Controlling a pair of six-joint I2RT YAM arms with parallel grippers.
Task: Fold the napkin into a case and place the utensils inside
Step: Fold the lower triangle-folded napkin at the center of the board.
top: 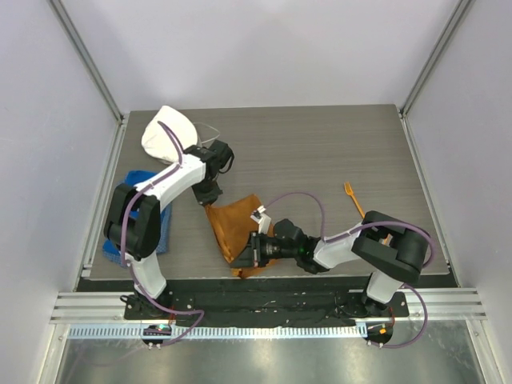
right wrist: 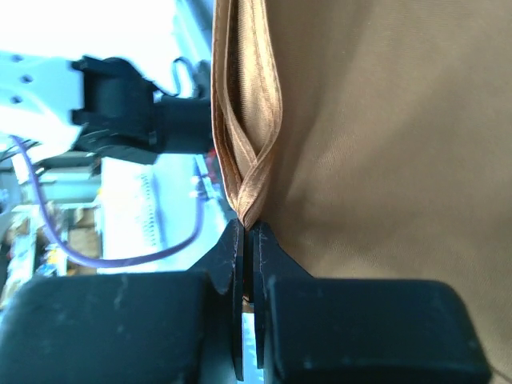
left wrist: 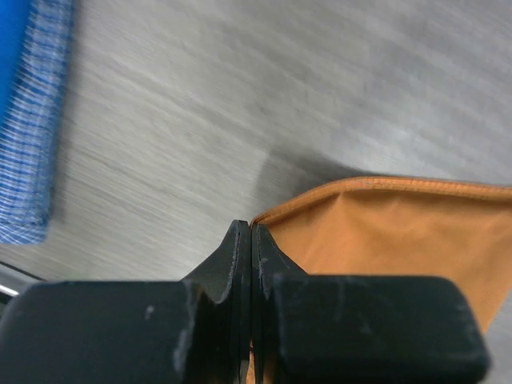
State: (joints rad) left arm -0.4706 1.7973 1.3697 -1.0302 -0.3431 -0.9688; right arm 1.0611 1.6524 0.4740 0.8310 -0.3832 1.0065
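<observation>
Two robot arms hold a rust-orange napkin (top: 234,226) between them over the near middle of a grey wood-grain table (top: 320,152), seen from the overhead camera. The left gripper (top: 208,197) grasps the cloth at its 11 o'clock corner. The right gripper (top: 245,253) has it at the 6 o'clock end, close to the table's near edge.

From the left wrist, the left gripper (left wrist: 251,228) is clenched, its two black fingers pressed flat together with no gap showing. The hemmed edge of the napkin (left wrist: 400,232) runs into the fingertips from 3 o'clock, and a sliver of orange shows low in the seam between the fingers.

From the right wrist, the right gripper (right wrist: 248,228) is likewise clamped tight on a doubled fold of the napkin (right wrist: 384,160). The layers bulge apart just above the tips and pinch to a point where the fingers meet (the rest of the cloth hangs as a broad smooth sheet toward 2 o'clock).

A small orange fork (top: 350,192) lies on the table at 3 o'clock from the napkin, well apart from it. A blue towel (top: 138,180) sits at 9 o'clock under the left arm, its striped edge (left wrist: 32,144) showing in the left wrist view. A white cloth cap (top: 168,132) rests at 11 o'clock.
</observation>
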